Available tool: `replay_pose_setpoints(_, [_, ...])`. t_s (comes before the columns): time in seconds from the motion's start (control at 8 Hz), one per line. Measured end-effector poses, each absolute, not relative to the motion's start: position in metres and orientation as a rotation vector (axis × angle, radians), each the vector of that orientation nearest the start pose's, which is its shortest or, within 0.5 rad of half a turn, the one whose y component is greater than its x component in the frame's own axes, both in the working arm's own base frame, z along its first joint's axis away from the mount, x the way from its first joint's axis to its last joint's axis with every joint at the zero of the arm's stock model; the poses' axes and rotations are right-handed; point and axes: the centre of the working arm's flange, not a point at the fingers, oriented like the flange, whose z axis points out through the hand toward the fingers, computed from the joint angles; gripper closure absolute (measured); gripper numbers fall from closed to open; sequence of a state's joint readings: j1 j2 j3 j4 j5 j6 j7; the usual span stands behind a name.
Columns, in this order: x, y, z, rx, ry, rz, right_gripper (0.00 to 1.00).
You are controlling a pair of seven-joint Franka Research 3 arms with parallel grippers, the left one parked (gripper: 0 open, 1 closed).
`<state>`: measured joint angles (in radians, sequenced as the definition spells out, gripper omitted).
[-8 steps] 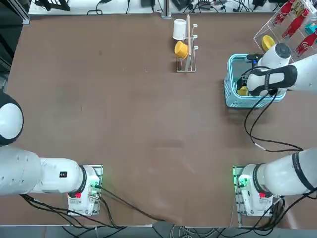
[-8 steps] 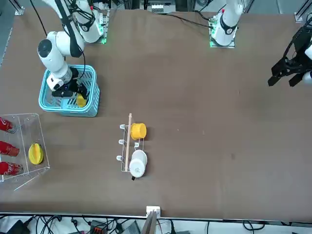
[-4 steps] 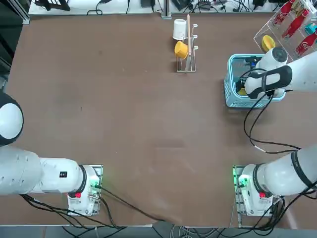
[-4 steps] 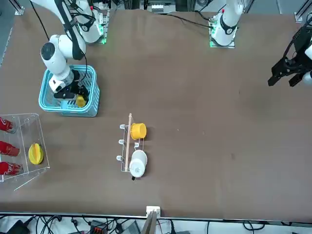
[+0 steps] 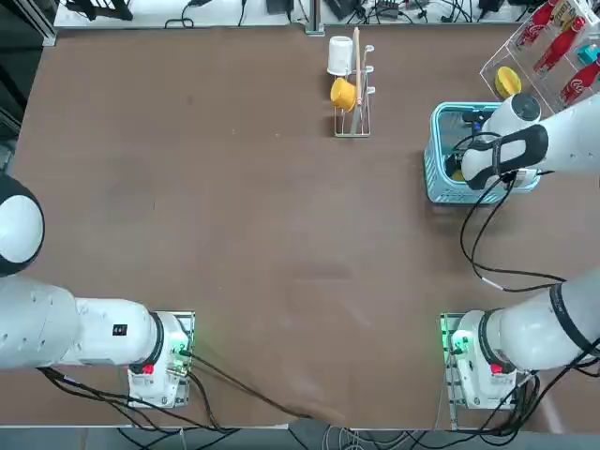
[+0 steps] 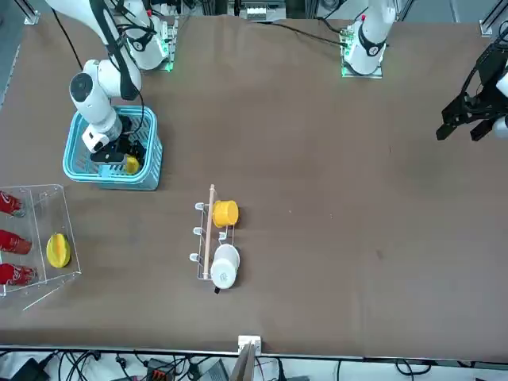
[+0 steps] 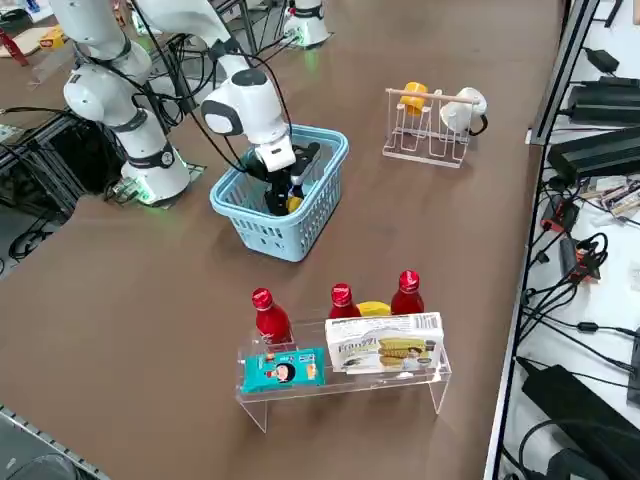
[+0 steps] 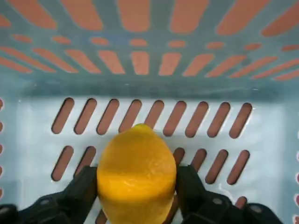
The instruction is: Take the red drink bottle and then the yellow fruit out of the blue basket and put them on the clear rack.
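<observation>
Brown matte tabletop (image 5: 234,234) fills most of top & front views, bare over most of its area. Beyond far edge in top view: tangle of black cables (image 5: 394,9) w/ power gear. Right side view: cables, black adapters & power bricks (image 7: 600,150) on a pale surface along table's far side, by a dark metal frame post (image 7: 560,70). Front view: more cables (image 6: 103,367) below table's near edge. Lighting even, no hard shadows.

From overhead, the right arm covers most of the blue basket (image 5: 439,159), leaving only a sliver of the lemon (image 5: 457,173) showing. The clear rack (image 5: 525,56) is cut by that picture's edge. At the wrist, the pincer (image 8: 137,196) fingertips (image 8: 84,186) are on either side of the lemon.
</observation>
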<state>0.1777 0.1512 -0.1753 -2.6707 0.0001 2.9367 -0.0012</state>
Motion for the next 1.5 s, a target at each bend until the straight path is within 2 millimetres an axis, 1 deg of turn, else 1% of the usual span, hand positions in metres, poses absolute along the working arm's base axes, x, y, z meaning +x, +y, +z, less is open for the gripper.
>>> replay_pose_setpoints(0.25, [0.43, -0.001, 0.201, -3.161, -0.011, -0.194, 0.11])
replay_pose_setpoints(0.38, [0.433, -0.001, 0.206, -3.159, -0.011, -0.206, 0.11])
replay_pose_setpoints(0.5, [0.439, -0.001, 0.216, -3.156, -0.01, -0.197, 0.11])
replay_pose_setpoints(0.62, [0.447, 0.0, 0.233, -3.152, -0.008, -0.157, 0.11])
replay_pose_setpoints(0.75, [0.456, 0.001, 0.258, -3.146, -0.005, -0.108, 0.11])
replay_pose_setpoints(1.12, [0.48, -0.002, 0.355, -3.124, 0.003, 0.075, 0.11])
replay_pose_setpoints(1.25, [0.489, -0.007, 0.39, -3.134, -0.002, 0.139, 0.11])
replay_pose_setpoints(1.38, [0.498, -0.015, 0.423, -3.165, -0.01, 0.183, 0.11])
replay_pose_setpoints(1.5, [0.507, -0.025, 0.45, -3.215, -0.02, 0.222, 0.11])
